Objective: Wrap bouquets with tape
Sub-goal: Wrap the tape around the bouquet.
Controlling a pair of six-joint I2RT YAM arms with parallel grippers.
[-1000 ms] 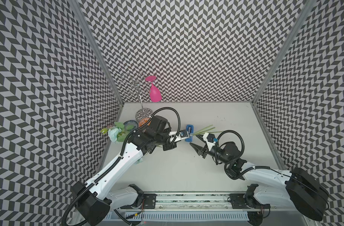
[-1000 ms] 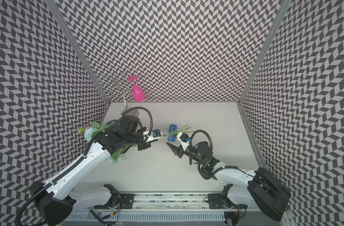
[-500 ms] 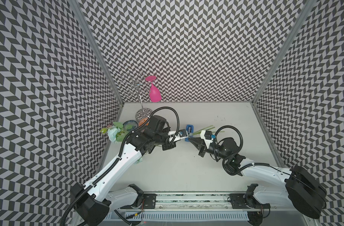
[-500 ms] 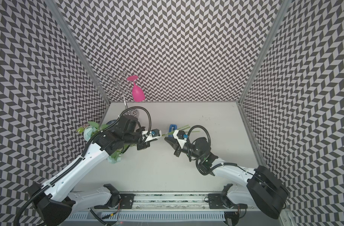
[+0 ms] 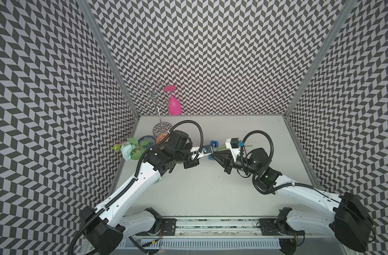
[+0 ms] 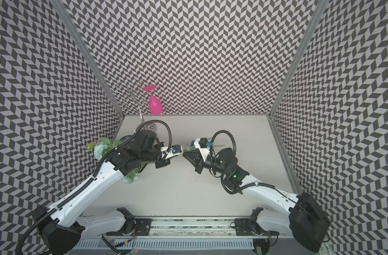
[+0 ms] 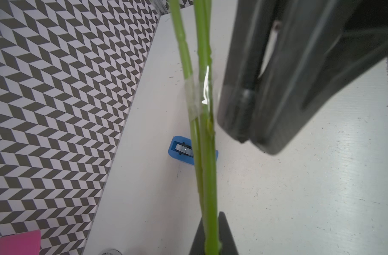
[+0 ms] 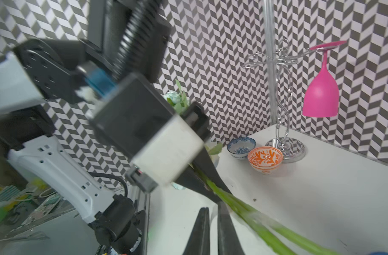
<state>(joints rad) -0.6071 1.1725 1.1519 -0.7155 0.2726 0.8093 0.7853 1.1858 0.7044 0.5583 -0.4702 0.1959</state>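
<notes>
Since approx. 1 s ago, the right gripper point(image 8: 211, 217) has moved in from 4 o'clock. Its jaws, then apart, now stand nearly together just beside the stems point(image 7: 203, 167); we see nothing between them. The left gripper point(image 7: 211, 223) is clamped on the stems, with the blooms point(image 5: 127, 150) out at 9 o'clock. A clear tape band point(image 7: 194, 97) already crosses the stems. The tape dispenser point(image 5: 213, 144) rests on the table point(image 5: 210, 187), at 12 o'clock of the grippers. We judge the R arm is pressing or pulling tape; wrap appears begun, not confirmed complete
</notes>
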